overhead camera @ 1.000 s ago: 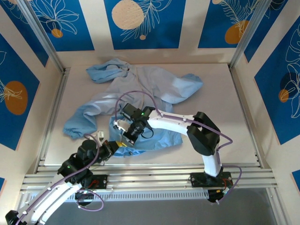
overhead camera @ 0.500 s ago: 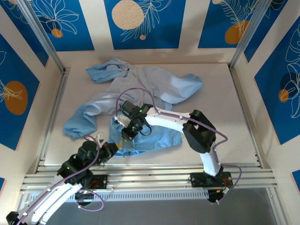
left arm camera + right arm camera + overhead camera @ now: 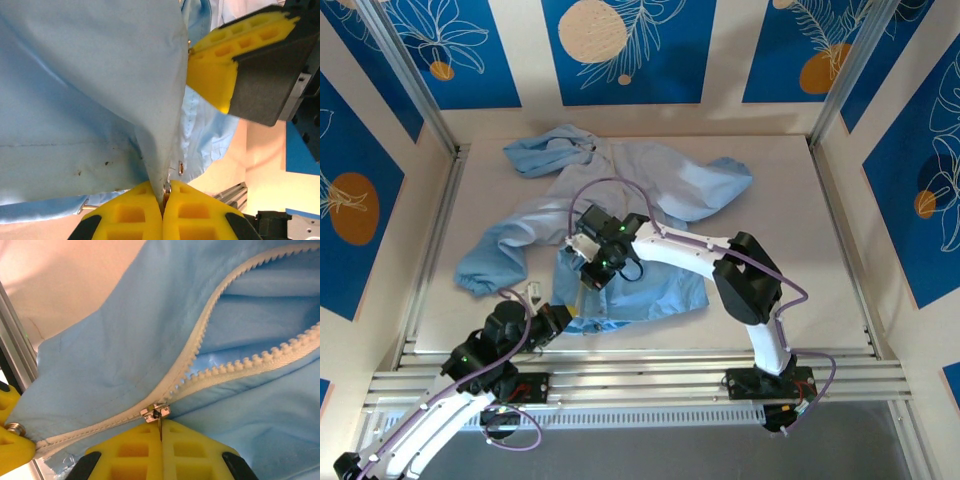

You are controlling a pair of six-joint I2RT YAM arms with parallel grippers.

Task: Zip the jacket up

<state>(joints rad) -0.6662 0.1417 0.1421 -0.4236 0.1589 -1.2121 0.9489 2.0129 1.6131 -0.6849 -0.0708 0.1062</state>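
The light-blue jacket point(image 3: 650, 190) lies spread across the table, hood at the far left and hem near the front edge. My left gripper point(image 3: 563, 316) is shut on the bottom of the jacket's hem point(image 3: 150, 150), with a small metal piece between its fingertips point(image 3: 145, 200). My right gripper point(image 3: 592, 278) sits a little farther up the jacket front, shut on the zipper pull below the silver slider point(image 3: 155, 412). The white zipper point(image 3: 100, 427) is joined from the hem up to the slider. Beyond it the two rows of teeth point(image 3: 240, 365) spread apart.
Aluminium rails point(image 3: 650, 375) run along the table's near edge and up both sides. Blue-patterned walls point(image 3: 620, 50) close in the back and sides. A purple cable point(image 3: 620, 195) loops over the jacket. Bare table point(image 3: 790, 240) lies to the right of the jacket.
My right gripper has moved up the jacket front, away from the left gripper, taking the slider with it. The left gripper has stayed put on the hem.
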